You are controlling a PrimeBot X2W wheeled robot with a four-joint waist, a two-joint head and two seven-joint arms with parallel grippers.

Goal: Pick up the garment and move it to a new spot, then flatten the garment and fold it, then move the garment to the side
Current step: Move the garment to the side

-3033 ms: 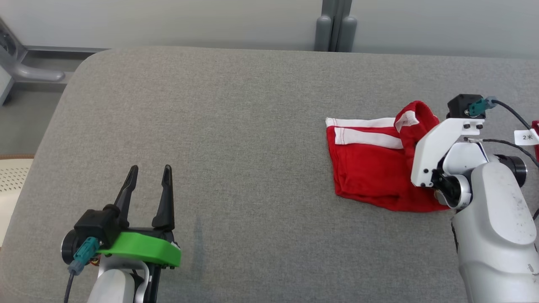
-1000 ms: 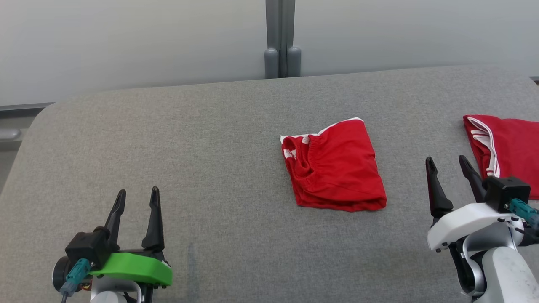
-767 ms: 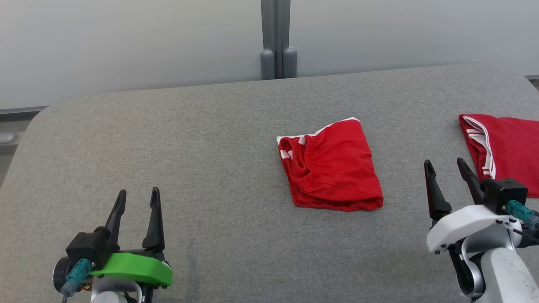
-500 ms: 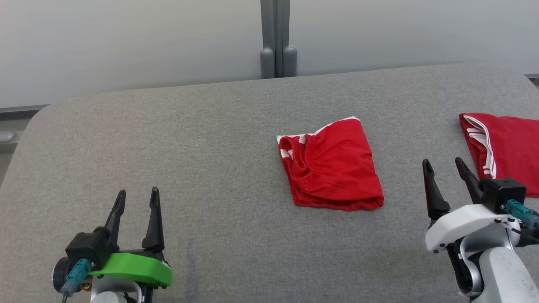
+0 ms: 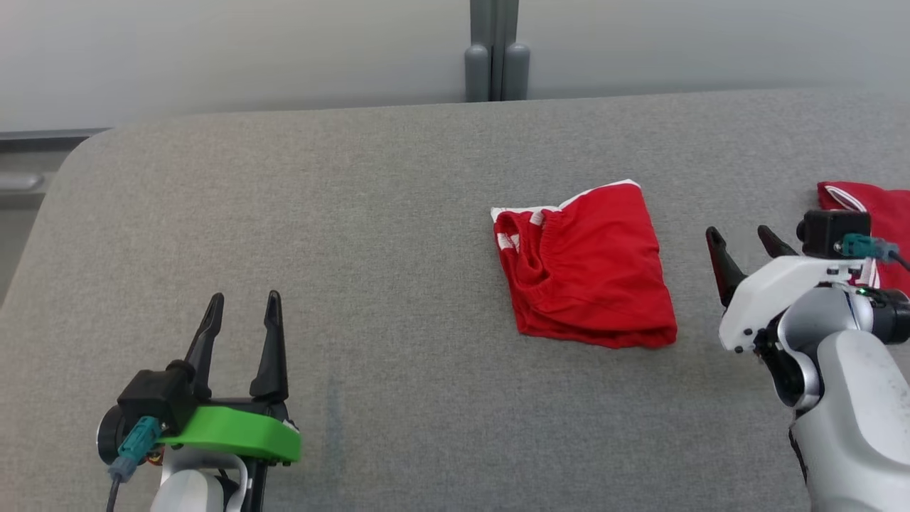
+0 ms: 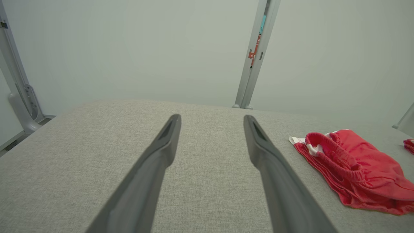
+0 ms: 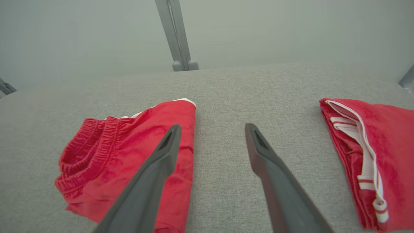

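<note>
Head view: left hand point(image 5: 245, 299) low-left, right hand point(image 5: 738, 235) near folded garment point(image 5: 586, 267), apart; both spread, empty, fingers forward.

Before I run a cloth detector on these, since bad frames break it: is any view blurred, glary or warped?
Head view: even soft light, no glare, folded red shorts sharp, faint shadow beside the left end effector. Left wrist view: wide-angle stretch, its fingers loom large and soft-edged. Right wrist view: same stretch, yet the shorts and second red garment stay crisp.
</note>
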